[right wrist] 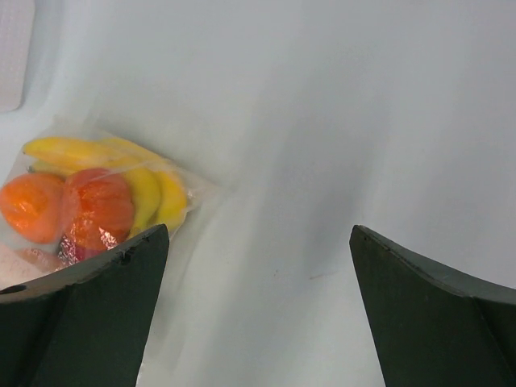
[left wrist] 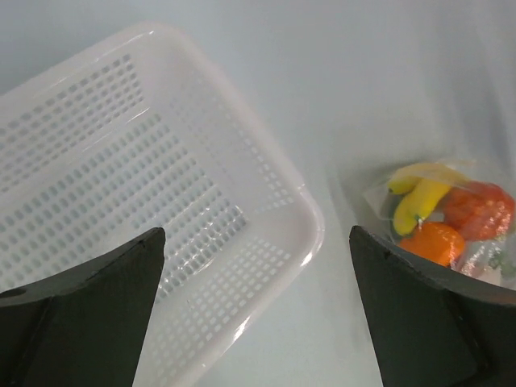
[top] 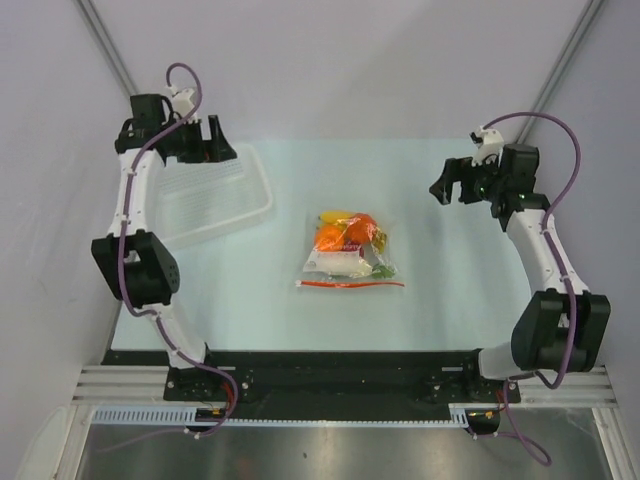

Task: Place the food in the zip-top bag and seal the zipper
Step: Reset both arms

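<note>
The clear zip-top bag (top: 348, 252) lies flat mid-table with the food (top: 345, 234) inside: yellow bananas (right wrist: 133, 173), oranges (left wrist: 435, 242), a red fruit (left wrist: 481, 208). Its red-orange zipper (top: 352, 284) runs along the near edge as a straight strip. My left gripper (top: 203, 140) hangs open above the white tray, far left of the bag, with nothing between its fingers (left wrist: 97, 314). To the right of the bag my right gripper (top: 455, 182) is raised and open, also holding nothing; its fingers (right wrist: 427, 314) frame bare table.
A white perforated plastic tray (top: 240, 205) with nothing in it sits at the back left, under my left gripper. Pale walls close the table on three sides. The arm bases stand on a black rail at the near edge.
</note>
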`<action>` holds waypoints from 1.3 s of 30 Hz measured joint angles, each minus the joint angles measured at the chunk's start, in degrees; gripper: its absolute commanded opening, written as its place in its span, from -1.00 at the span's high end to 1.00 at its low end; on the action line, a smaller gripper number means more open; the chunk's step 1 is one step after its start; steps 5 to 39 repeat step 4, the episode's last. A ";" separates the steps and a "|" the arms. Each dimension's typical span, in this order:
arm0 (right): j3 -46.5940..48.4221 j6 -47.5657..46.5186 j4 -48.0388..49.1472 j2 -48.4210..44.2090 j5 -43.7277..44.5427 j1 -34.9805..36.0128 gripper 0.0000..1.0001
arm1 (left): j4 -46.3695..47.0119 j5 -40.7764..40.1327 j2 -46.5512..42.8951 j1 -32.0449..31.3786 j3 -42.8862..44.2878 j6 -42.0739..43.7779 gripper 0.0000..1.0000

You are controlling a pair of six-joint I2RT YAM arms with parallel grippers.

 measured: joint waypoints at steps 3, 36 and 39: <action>0.09 1.88 -0.28 1.95 -0.39 -1.38 -1.00 | 1.25 -2.45 -2.14 0.74 -5.95 -0.33 -0.99; 0.28 2.34 -0.31 2.54 -0.52 -1.73 -0.99 | 1.05 -3.13 -2.78 0.44 -7.61 -0.42 -0.99; 0.28 2.34 -0.31 2.54 -0.52 -1.73 -0.99 | 1.05 -3.13 -2.78 0.44 -7.61 -0.42 -0.99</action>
